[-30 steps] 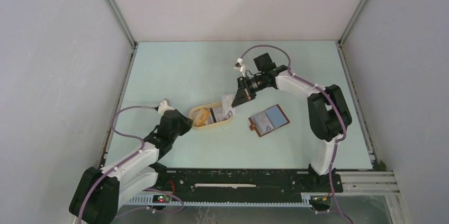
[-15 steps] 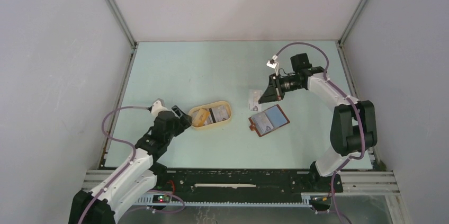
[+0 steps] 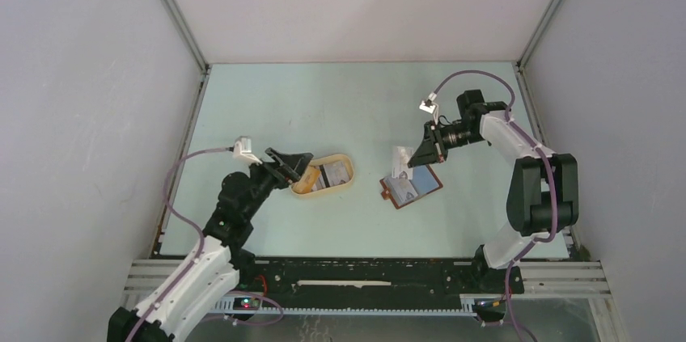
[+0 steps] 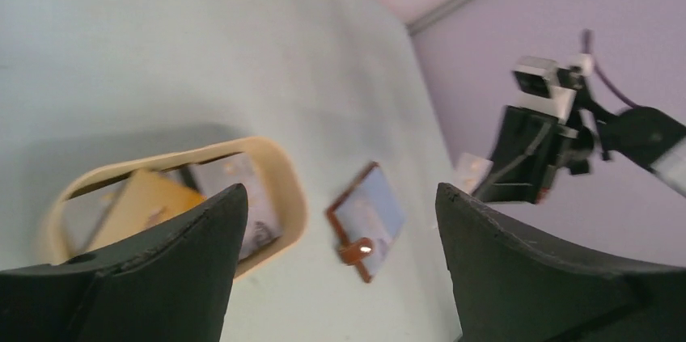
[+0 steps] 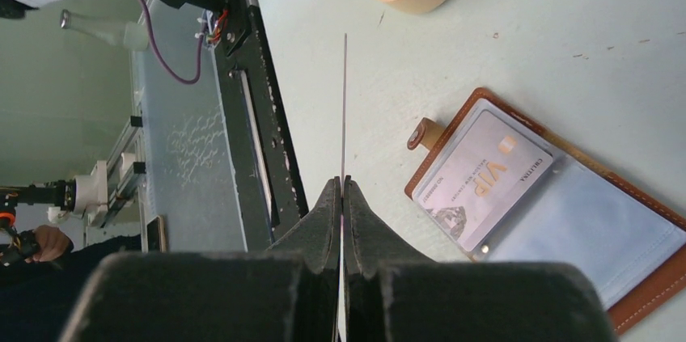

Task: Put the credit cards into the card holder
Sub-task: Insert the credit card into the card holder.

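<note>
While the right claw [image 3: 414, 158] stays out of contact with the surface [image 3: 267, 107], its jaws are pinched tight on one whitish card [image 3: 399, 161], seen edge-on as a thin line from the wrist view. This card is held well above the card holder [image 3: 411, 184], not touching it.

Card holder: lying open and flat, right of the tray [image 3: 349, 181], strap tab toward the tray. One VIP card [image 5: 481, 188] is already in the left pocket; the other pocket looks vacant.

Left claw [image 3: 295, 166]: jaws spread wide, gripping nothing, hovering at the tray's left end over the remaining cards [image 3: 332, 172].

Risks, as judged:
- Nothing pins the holder. A card pushed in at a shallow angle would likely slide it instead of entering the pocket.
- The nearest pocket is occupied; aiming there would jam card on card.
- The grip is narrow and at one end, so the card could pivot or flex on meeting the pocket lip.
- Releasing early would leave it lying on top, not inserted.
</note>
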